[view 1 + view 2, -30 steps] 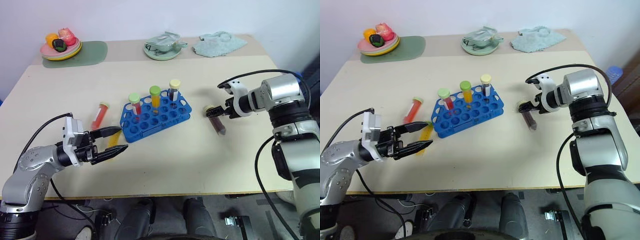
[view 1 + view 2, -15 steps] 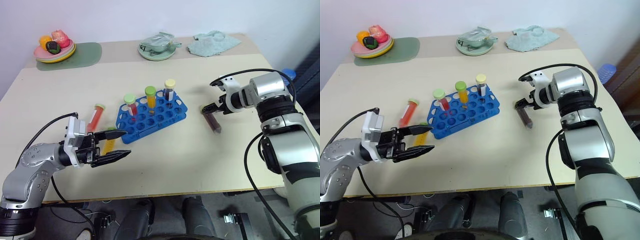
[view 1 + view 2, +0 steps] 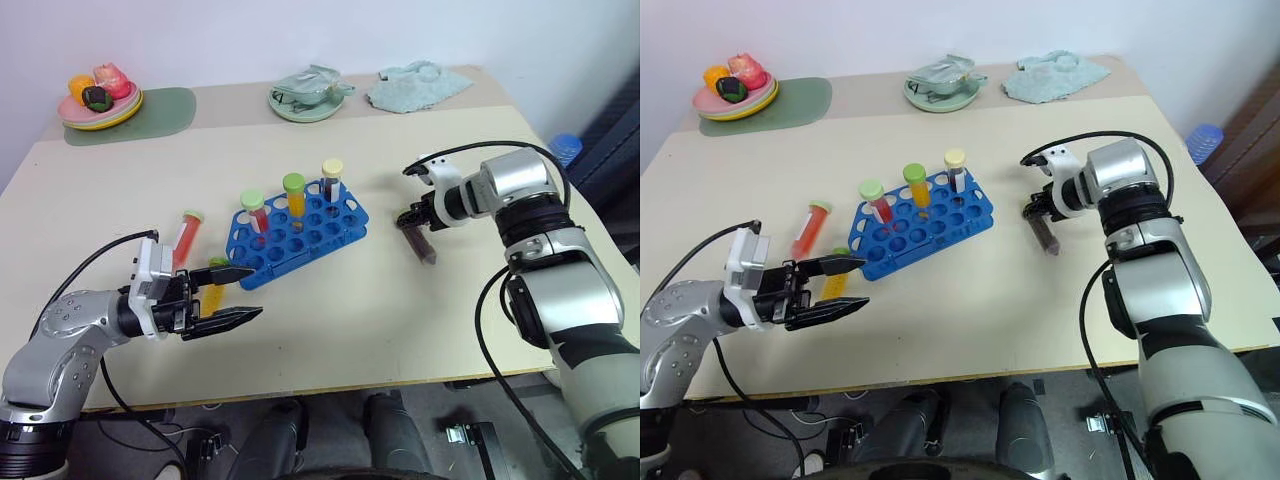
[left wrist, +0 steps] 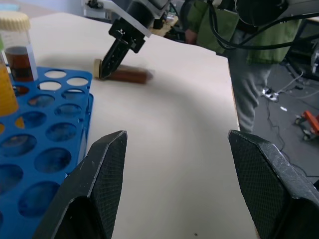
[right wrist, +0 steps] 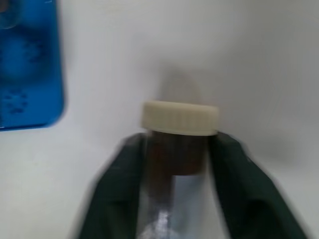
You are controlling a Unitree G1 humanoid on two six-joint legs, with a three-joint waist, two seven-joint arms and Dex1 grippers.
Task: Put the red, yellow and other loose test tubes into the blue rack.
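Observation:
The blue rack point(image 3: 300, 235) stands mid-table with three capped tubes upright in its back row. A dark-brown test tube point(image 3: 423, 245) with a pale-yellow cap lies on the table right of the rack. My right gripper point(image 3: 412, 218) is shut on it just below the cap point(image 5: 180, 118). A red tube point(image 3: 185, 236) lies left of the rack. A yellow tube point(image 3: 836, 284) lies in front of the rack's left end, partly behind my left gripper point(image 3: 256, 292), which hovers open and holds nothing.
At the back are a plate of toy food point(image 3: 98, 100) on a green mat point(image 3: 160, 108), a pale green bowl point(image 3: 305, 95) and a teal cloth point(image 3: 415, 88). A person in a green top point(image 4: 209, 20) stands beyond the table's right edge.
My right gripper has shifted a little toward the rack and closed on the dark-brown tube below its cap. The left gripper has stayed open and shifted a little to the right. The camera view has shifted.

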